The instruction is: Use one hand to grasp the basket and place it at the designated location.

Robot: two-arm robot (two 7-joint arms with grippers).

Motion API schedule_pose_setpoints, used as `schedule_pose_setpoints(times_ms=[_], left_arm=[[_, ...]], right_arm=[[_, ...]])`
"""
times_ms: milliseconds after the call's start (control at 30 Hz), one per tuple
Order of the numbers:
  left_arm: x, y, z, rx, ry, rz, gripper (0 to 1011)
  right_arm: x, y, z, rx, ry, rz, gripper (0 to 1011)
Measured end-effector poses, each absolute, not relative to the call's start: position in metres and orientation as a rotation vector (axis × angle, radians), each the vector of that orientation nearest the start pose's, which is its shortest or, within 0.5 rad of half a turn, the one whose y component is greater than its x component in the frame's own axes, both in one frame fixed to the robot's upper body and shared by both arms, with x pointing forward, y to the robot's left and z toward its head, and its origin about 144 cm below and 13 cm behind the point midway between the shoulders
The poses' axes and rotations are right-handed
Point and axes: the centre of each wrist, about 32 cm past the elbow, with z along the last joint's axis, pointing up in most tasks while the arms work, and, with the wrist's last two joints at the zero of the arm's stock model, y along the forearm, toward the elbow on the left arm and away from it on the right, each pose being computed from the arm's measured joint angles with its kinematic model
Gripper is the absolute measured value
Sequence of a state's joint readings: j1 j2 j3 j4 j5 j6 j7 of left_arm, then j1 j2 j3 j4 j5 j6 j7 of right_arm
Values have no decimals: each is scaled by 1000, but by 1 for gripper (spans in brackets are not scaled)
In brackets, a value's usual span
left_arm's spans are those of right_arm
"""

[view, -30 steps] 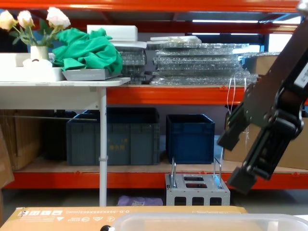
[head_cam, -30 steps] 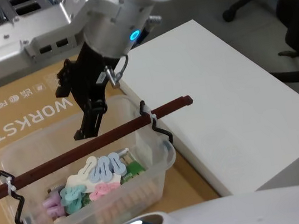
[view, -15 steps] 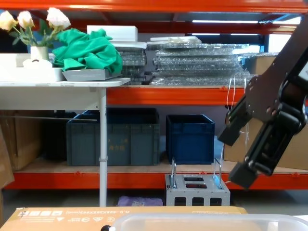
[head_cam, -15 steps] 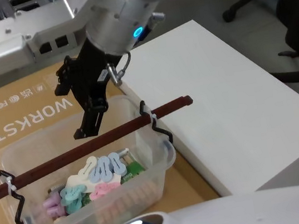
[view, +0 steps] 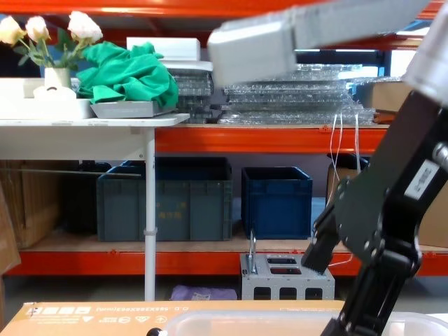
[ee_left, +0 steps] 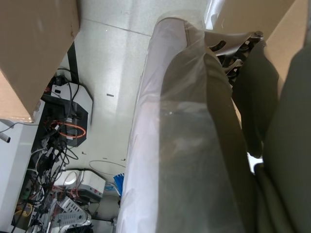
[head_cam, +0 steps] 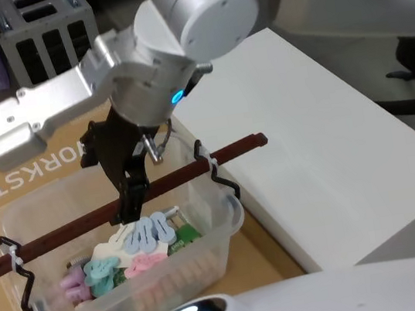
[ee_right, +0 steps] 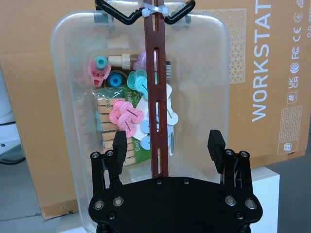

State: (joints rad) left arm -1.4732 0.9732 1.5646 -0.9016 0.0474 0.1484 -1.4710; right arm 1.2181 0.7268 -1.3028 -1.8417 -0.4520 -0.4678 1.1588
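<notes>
On the brown cardboard box [head_cam: 6,166] sits the large translucent milky-white plastic basket [head_cam: 229,219]. The right gripper [ee_right: 166,144], 2 fingers [ee_right: 119,145] spread wide, straddles its reddish-brown bar handle [ee_right: 158,97]. Closing off-centre could tip it, swinging it against the white block [head_cam: 323,146].

Right pincer [view: 327,294] spread over basket [view: 245,320] rim, blue crates [view: 276,199] behind
</notes>
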Motion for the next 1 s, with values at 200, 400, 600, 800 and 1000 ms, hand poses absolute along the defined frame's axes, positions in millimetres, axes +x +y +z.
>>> schedule_pose_setpoints(times_ms=[200, 400, 600, 800, 1000], left_arm=[[617, 495, 1396, 1629, 163, 177, 0], [617, 495, 1396, 1629, 163, 177, 0], [617, 495, 1396, 1629, 163, 177, 0], [617, 495, 1396, 1629, 163, 177, 0], [617, 495, 1396, 1629, 163, 177, 0]], right_arm=[[501, -127, 1379, -1102, -1516, 824, 1000], [505, -121, 1366, -1135, -1497, 847, 1000], [508, -116, 1357, -1157, -1485, 861, 1001], [509, -113, 1350, -1171, -1474, 873, 1000], [510, -111, 1346, -1178, -1467, 877, 1001]])
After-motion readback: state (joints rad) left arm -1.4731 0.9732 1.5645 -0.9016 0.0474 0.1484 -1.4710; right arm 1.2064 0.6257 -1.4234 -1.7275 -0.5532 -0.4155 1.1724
